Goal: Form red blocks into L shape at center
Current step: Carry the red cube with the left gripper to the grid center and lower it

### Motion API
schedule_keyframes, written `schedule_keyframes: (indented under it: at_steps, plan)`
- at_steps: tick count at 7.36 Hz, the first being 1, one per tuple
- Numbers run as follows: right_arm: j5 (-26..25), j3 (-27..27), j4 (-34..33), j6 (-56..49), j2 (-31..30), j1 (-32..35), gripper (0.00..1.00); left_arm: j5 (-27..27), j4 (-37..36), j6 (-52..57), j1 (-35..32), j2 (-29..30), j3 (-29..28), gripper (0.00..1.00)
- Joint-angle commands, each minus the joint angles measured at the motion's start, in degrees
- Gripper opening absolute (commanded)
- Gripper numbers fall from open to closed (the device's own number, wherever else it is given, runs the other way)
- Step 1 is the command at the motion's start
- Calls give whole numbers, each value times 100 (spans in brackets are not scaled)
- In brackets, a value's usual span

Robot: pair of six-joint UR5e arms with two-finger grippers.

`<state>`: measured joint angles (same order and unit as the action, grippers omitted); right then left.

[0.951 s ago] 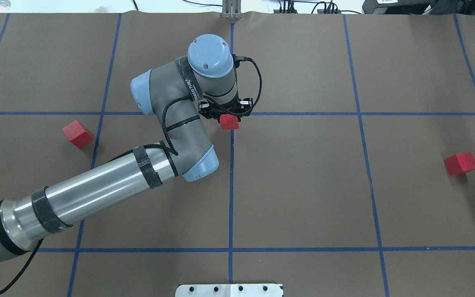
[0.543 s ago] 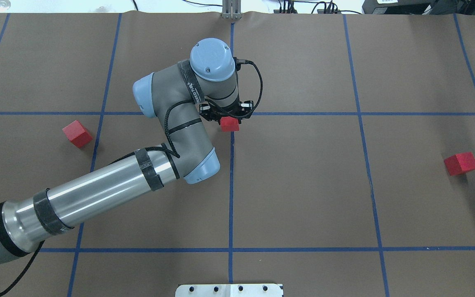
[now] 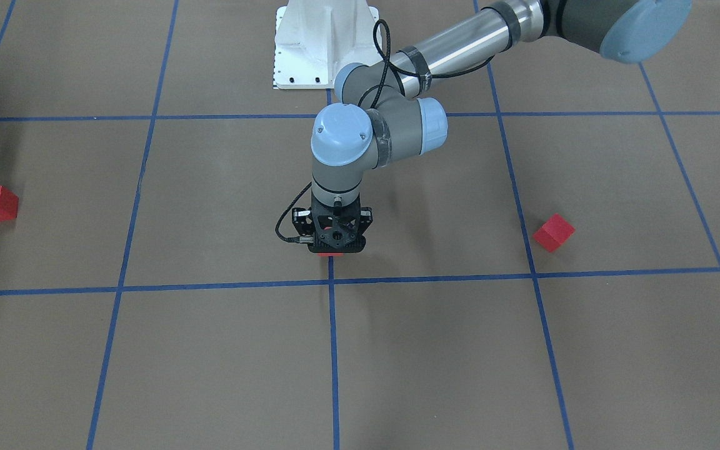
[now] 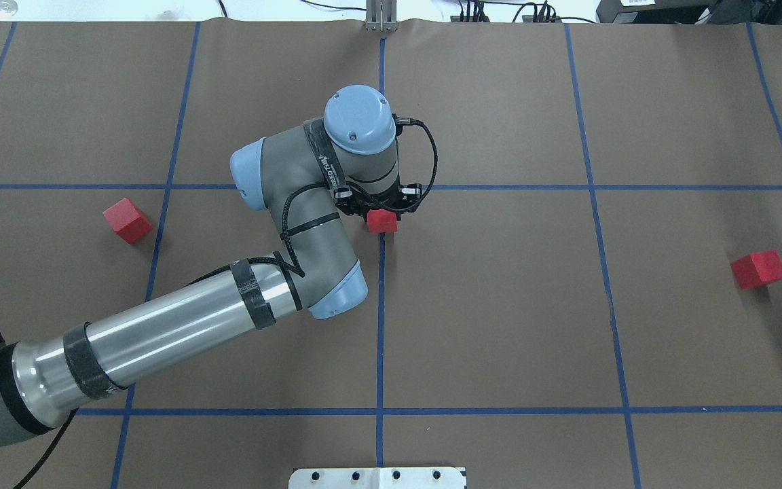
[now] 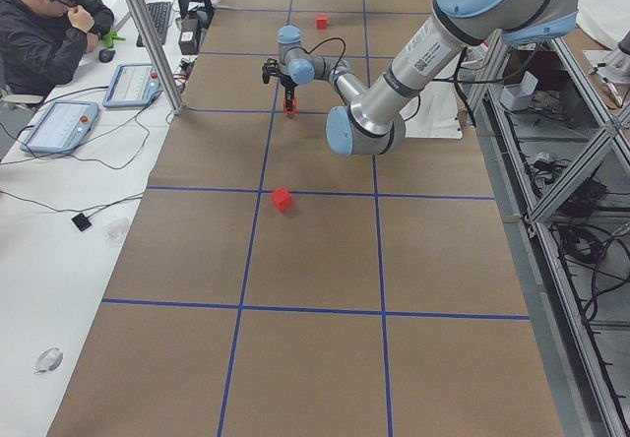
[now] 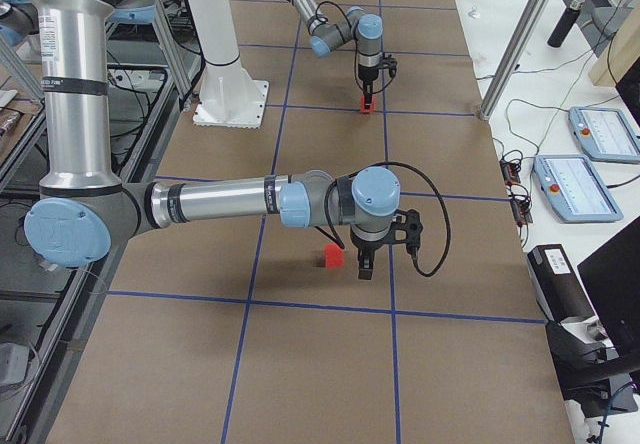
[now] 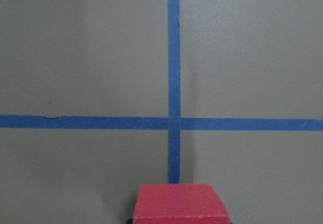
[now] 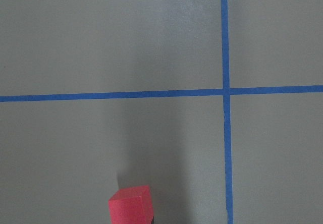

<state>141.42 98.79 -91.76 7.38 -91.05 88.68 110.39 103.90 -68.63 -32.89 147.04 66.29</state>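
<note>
Nearest the robot, 1 red block (image 4: 759,269) is found on the table (image 4: 499,319), far out on the robot's right. The right end effector (image 6: 363,267) is seen just beside it in a side view only, so it cannot be told whether it stands apart or together. A little farther out, a 2nd block (image 4: 127,221) is set on the robot's left, well apart from the middle. At about the same depth, the 3rd block (image 4: 381,221) is clamped in the left end effector (image 4: 382,210), over the tape line (image 4: 381,326) that runs away from the robot and just short of the center (image 4: 382,187). Whether its underside touches the table cannot be told. Placement of the 1st piece of the L is judged to be in hand, with 2 pieces not yet brought in. If the grip is opened here, the L could be anchored off the crossing, on the robot's side. If the block is let go above the table, it could be tipped or twisted out of line with the tape. Later, it could be shoved aside by a block set down too close.
</note>
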Motion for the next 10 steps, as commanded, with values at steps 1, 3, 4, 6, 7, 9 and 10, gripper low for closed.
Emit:
schedule_keyframes:
  at_steps: [1, 3, 4, 6, 7, 9, 10]
  plan:
    - [0, 0, 0, 0, 9, 0, 99, -61, -2, 16, 2, 9, -28, 0]
    - [0, 0, 0, 0, 0, 0, 99, -141, 16, 34, 11, 18, -46, 1]
    - [0, -9, 0, 0, 0, 0, 99, -210, 16, 43, 11, 9, -54, 40]
    - [0, -9, 0, 0, 0, 0, 99, -334, 34, 165, 11, 9, -63, 81]
    - [0, -9, 0, 0, 9, 0, 99, -343, 60, 166, 11, 9, -55, 85]
    - [-17, 69, 0, -9, 140, 0, 99, -317, 25, 166, -128, 157, 16, 88]
    - [-148, 70, 0, -9, 280, -9, 99, -273, -19, 166, -330, 185, 129, 88]
